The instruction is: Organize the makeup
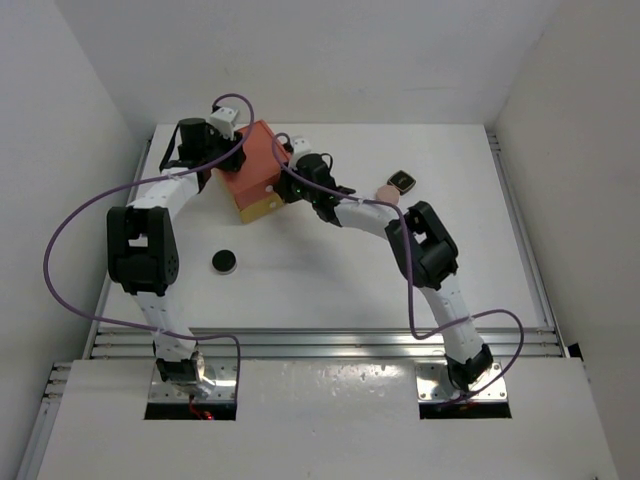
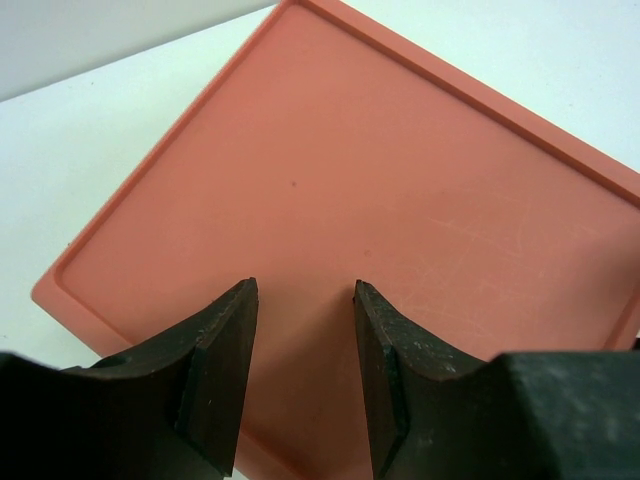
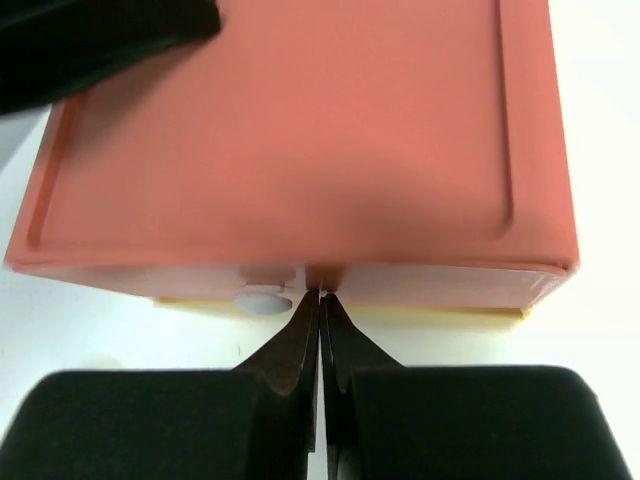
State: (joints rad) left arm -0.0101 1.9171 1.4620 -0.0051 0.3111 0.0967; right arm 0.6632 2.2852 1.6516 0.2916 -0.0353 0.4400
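The orange and yellow drawer box [image 1: 255,165] stands at the back left of the table. My left gripper [image 1: 235,152] is open and empty just above its orange top [image 2: 400,180], with the fingertips [image 2: 238,300] close to the surface. My right gripper [image 3: 321,295] is shut, with its tips against the box front beside a white knob [image 3: 262,299]; nothing shows between the fingers. A black round disc [image 1: 224,261] lies on the table to the front left. A peach-pink compact [image 1: 386,191] and a small black squarish compact [image 1: 402,181] lie side by side to the right. The white tubes are not in view.
The box's yellow lower part [image 3: 430,317] shows under the orange front. White walls close in the table on three sides. A metal rail [image 1: 320,345] runs along the near edge. Purple cables loop off both arms.
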